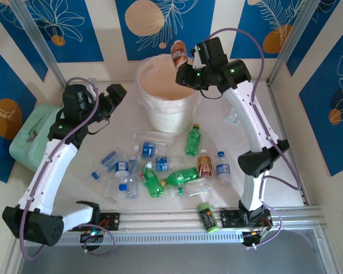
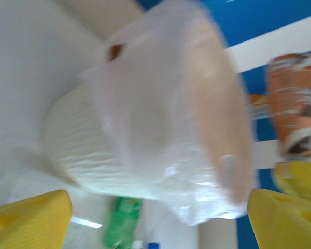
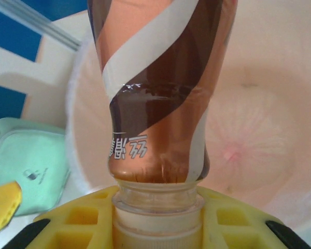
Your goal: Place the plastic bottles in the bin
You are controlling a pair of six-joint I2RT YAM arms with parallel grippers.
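Observation:
My right gripper (image 1: 186, 61) is shut on the neck of a brown-labelled plastic bottle (image 1: 179, 54), holding it over the far right rim of the white bin (image 1: 166, 91). In the right wrist view that bottle (image 3: 160, 88) stands between the yellow fingers (image 3: 72, 218) above the bin's pinkish inside (image 3: 259, 129). My left gripper (image 1: 117, 94) hangs open and empty just left of the bin. Its wrist view, blurred, has the bin (image 2: 160, 114) beyond both yellow fingers (image 2: 31, 218). Several plastic bottles lie on the table, among them a green one (image 1: 192, 141) and a clear blue-labelled one (image 1: 223, 168).
A mint-green case (image 1: 31, 134) sits at the left wall beside my left arm. A dark-labelled canister with a lime-green lid (image 1: 207, 217) lies on the near rail. The loose bottles crowd the table's middle between the two arms.

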